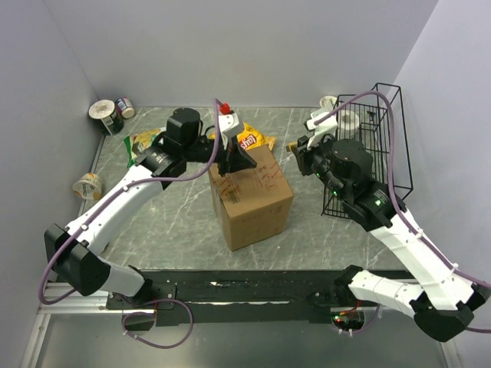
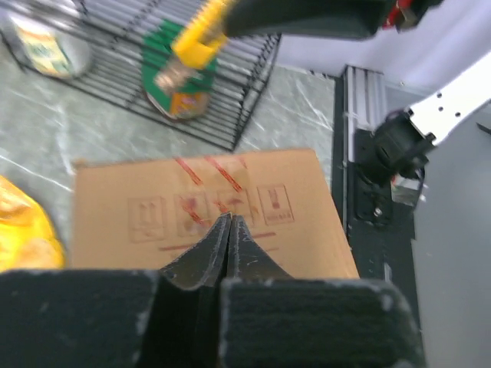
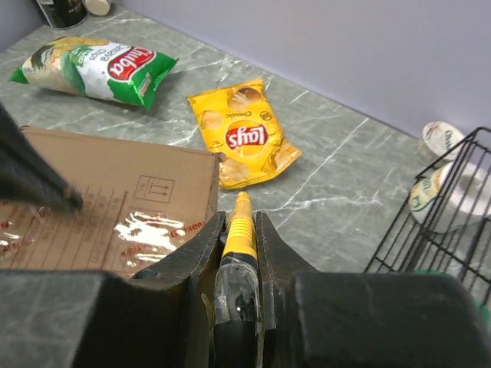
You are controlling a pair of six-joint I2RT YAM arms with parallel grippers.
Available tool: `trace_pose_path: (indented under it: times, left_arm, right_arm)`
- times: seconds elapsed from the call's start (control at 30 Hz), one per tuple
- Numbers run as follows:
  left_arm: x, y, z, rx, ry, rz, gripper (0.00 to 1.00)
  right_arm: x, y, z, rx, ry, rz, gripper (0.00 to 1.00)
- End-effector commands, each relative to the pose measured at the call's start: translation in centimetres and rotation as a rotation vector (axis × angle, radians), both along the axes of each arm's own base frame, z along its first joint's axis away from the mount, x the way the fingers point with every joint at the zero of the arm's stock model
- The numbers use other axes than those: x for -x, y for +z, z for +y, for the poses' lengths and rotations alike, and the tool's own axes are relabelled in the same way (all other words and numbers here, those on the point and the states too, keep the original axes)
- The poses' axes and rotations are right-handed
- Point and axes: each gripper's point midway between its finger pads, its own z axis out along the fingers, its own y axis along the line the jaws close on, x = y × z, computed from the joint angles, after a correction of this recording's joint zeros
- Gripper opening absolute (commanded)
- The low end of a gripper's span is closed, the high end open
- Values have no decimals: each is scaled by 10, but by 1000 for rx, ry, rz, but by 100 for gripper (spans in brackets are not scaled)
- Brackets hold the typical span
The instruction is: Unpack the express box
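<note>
Far left: green chip bag (image 3: 96,65) flat on the table (image 1: 169,222), well apart from the work

Left hand (image 1: 229,162): fingers pressed together, nothing between them. Tips sit over the top of the express box (image 1: 249,201), by the red printed marks. Contact with the cardboard cannot be told from the wrist view

Centre: express box upright in the middle of the table, between the two arms, flaps shut. Clear tape (image 3: 146,230) runs glossy along the top seam. Yellow Lay's bag (image 3: 242,134) lies just behind the box

Right hand (image 3: 238,230): narrow, clamped on a yellow cutter (image 3: 242,203) (looks like a box knife), tip pointing forward, a gap to the right of the box's far right corner

Far right: black wire basket (image 1: 376,146), cans inside

Handling, as judgement:
- corrugated walls stiff, top flaps likely to give under a push near the seam
- weight unknown; the box stands tall, so a sideways shove may slide or tip it on the smooth table
- tape slick, poor to pinch, better slit
- hold: press straight down on a flap beside the seam with the left hand, never on the cut line
- once slit, take each flap by its free edge
</note>
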Motion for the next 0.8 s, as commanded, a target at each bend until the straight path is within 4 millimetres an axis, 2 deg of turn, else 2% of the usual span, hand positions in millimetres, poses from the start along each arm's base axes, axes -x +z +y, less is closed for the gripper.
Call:
trace_pose_path:
  times: [0.0,0.13,0.3,0.77]
  left_arm:
    - [8,-13,-1,-6,-15,21,1]
    - [9,-35,-1,-33,15,59,1]
    - [13,-50,-2,-50,20,92,1]
    - [11,-58,-3,-60,30,98,1]
  right_arm:
    - [-2,25,10,-92,-10,-41,0]
    - [-2,18,15,-89,-17,-24,0]
    - [0,12,26,-76,-8,-22,0]
    - [-5,-7,34,-22,-24,31,0]
